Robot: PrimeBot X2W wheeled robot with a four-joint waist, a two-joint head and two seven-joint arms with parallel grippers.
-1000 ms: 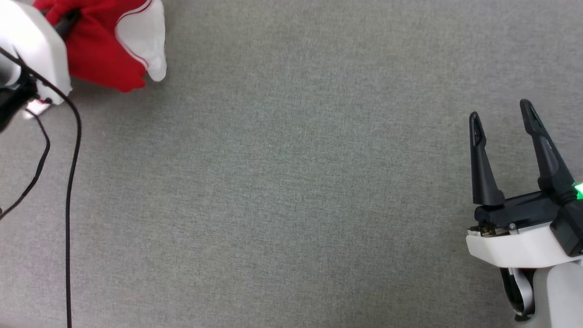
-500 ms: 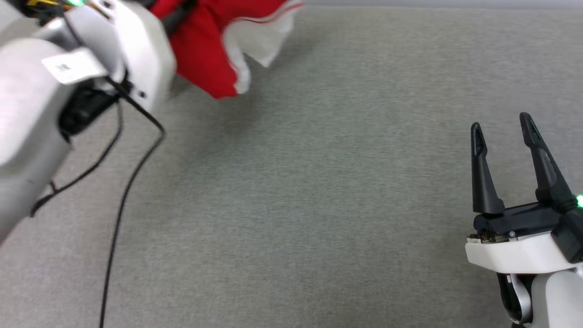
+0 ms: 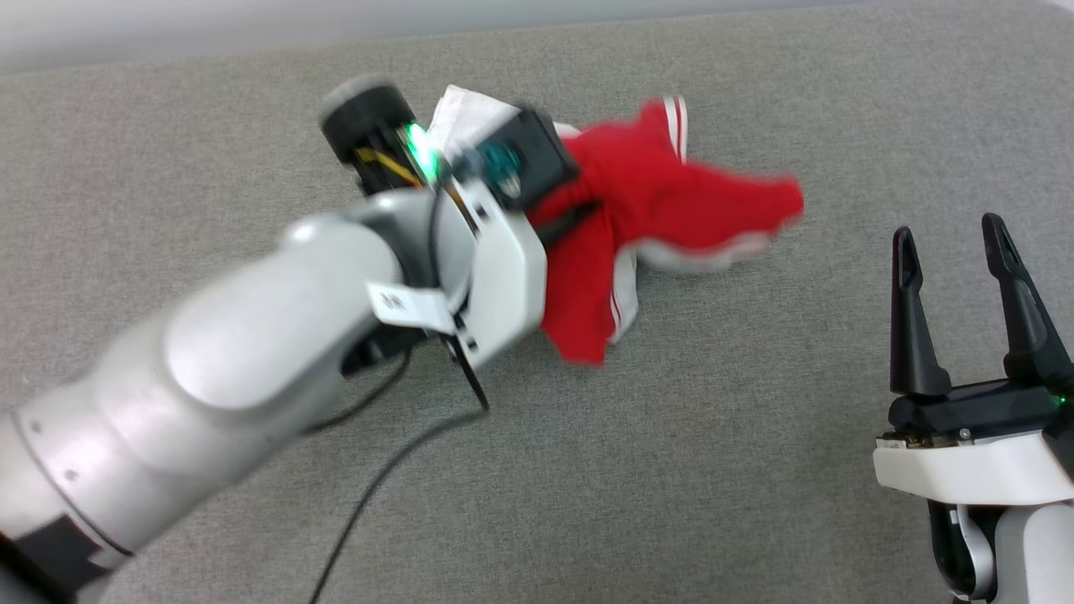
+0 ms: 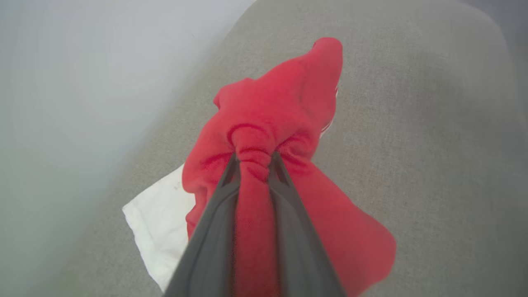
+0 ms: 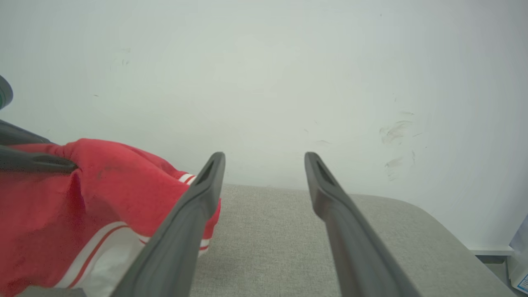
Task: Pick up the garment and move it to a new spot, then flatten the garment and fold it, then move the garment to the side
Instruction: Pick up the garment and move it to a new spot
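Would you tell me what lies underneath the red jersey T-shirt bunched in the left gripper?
Under the red jersey T-shirt, pinched by the left gripper, the grey woven surface shows all around. The patch directly beneath the bunched cloth is covered.

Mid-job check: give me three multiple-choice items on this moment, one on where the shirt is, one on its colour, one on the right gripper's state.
1. Where is the shirt?
A. Bunched in the left gripper
B. Lying flat, untouched
C. Folded at the near edge

2. What colour is the shirt's main body?
A. Blue
B. Red
C. Black

3. How do the right gripper's jaws stand?
A. Shut on the shirt
B. Shut on nothing
C. Open, holding nothing

Answers:
1 A: the left wrist view shows cloth pinched between the jaws.
2 B: the body is red, with white sleeves and striped trim.
3 C: the grey surface shows through the gap between the jaws.
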